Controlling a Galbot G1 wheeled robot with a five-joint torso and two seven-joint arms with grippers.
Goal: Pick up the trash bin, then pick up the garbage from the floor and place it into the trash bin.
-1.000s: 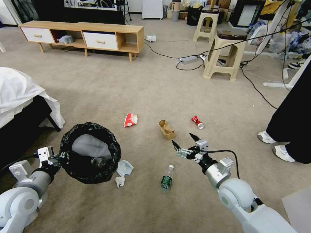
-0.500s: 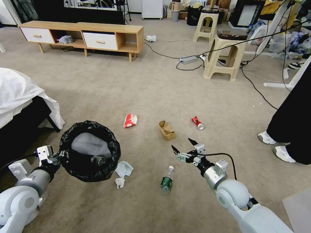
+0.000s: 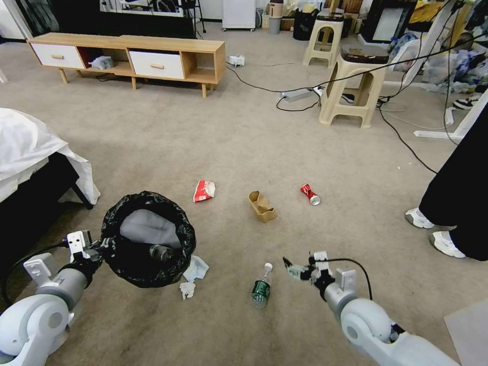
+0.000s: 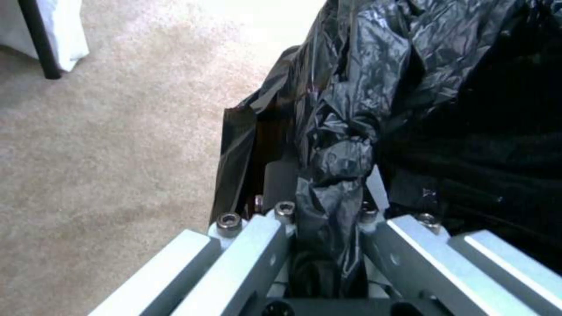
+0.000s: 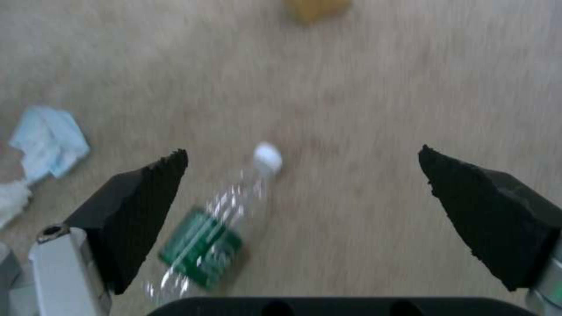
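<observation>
Head view puts the trash bin [image 3: 148,239] off the floor beside the bed [image 3: 30,152], its bag-lined rim clamped by the left hand [image 3: 104,245], mouth up for dropping litter. Right hand [image 3: 300,268], spread wide, hovers by the green-labelled bottle [image 3: 261,286].

In your left wrist view the black bag of the trash bin [image 4: 375,109] is clamped in the left gripper [image 4: 328,219], and you can see its grey jaws. The bin runs off at 3 o'clock. Your right wrist view is blurred: the bottle [image 5: 217,232] label is unreadable, and the brown box [image 5: 316,6] is cut off at 12 o'clock.
</observation>
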